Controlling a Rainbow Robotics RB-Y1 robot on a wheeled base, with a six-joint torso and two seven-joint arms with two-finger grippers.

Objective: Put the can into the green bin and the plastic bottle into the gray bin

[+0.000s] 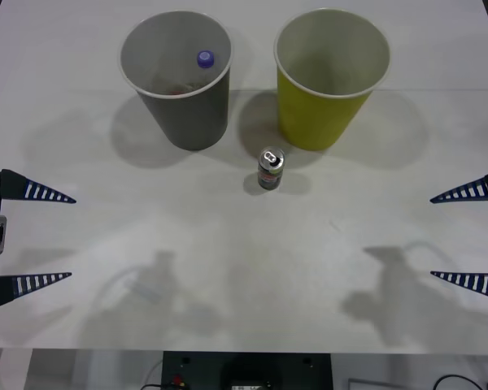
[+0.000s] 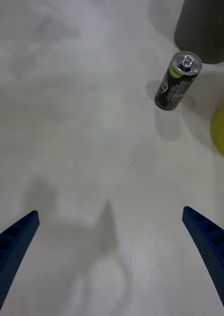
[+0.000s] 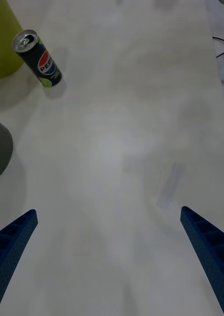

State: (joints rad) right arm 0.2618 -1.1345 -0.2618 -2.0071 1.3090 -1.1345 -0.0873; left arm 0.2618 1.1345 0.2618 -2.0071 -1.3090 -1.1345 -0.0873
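1. Can [image 1: 270, 168] is what you have left to move: it stands upright on the white table [image 1: 228, 276], just in front of the gap between the two bins, a little nearer the green bin [image 1: 329, 77].
2. Your plastic bottle [image 1: 205, 58] already lies inside the gray bin [image 1: 177, 77], its blue cap showing against the inner wall, so that half looks done.
3. Expect the can to be light, stiff and smooth-walled. It will likely slip or tip if you nudge it off-centre, and dent if you squeeze hard.
4. Take it across the middle of the body, below the silver top, with the fingers on opposite sides.
5. Your left gripper [image 1: 32, 236] waits at the left edge of the table, fingers spread wide and holding nothing.
6. Your right gripper [image 1: 468, 236] waits at the right edge, likewise spread and unloaded; it looks the better placed for the green bin.
7. You have open tabletop between either gripper and the can.
8. Mind the green bin's wall just behind the can, and lift above its pale rim before you let go.
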